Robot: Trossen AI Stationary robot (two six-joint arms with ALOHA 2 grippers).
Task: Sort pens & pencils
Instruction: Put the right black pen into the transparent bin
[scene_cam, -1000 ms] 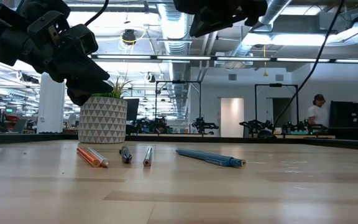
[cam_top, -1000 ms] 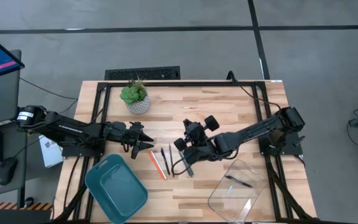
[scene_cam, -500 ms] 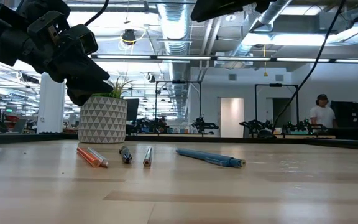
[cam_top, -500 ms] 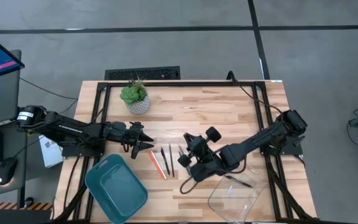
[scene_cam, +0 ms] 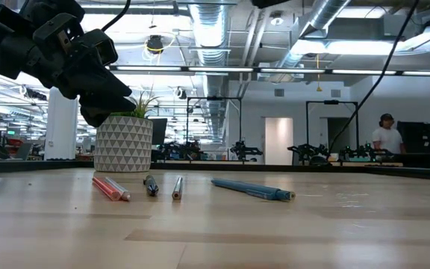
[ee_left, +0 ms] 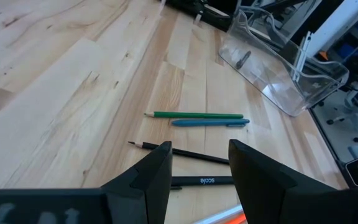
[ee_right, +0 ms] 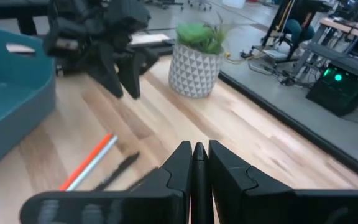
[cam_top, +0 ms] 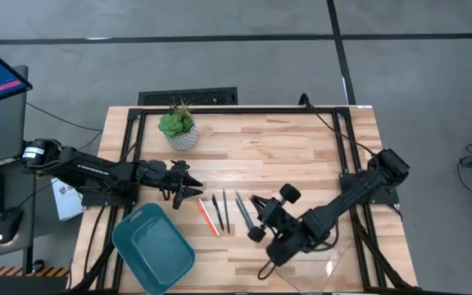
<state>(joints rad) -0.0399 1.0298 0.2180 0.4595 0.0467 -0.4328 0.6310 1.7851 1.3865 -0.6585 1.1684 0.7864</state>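
Observation:
Several sticks lie side by side on the table: an orange-red pencil [cam_top: 206,217] [scene_cam: 104,187], a black pen, a black pencil, and a green pencil [ee_left: 197,114] beside a teal pen [ee_left: 210,122] [scene_cam: 252,190]. My left gripper [cam_top: 188,188] [ee_left: 199,168] hovers open above the table, left of the row. My right gripper [cam_top: 262,220] [ee_right: 199,163] is raised on the near side of the row and right of it. It is shut on a thin dark stick, a black pen by its look. My right gripper pinches a thin dark stick [ee_right: 199,177] between its two fingers. The stick runs along the fingers rather than across them. It is lifted clear of the table. The fingers hide which part of it they hold.
A teal bin [cam_top: 154,246] sits at the near left. A clear container [ee_left: 278,62] with one pen inside stands at the near right, mostly under my right arm. A potted plant [cam_top: 179,127] stands at the far left. A person stands far off in the room [scene_cam: 383,134].
My right gripper, still shut, has moved from above the row toward the table's near edge and the clear container. It has moved out of the low view. The sticks on the table have not moved.

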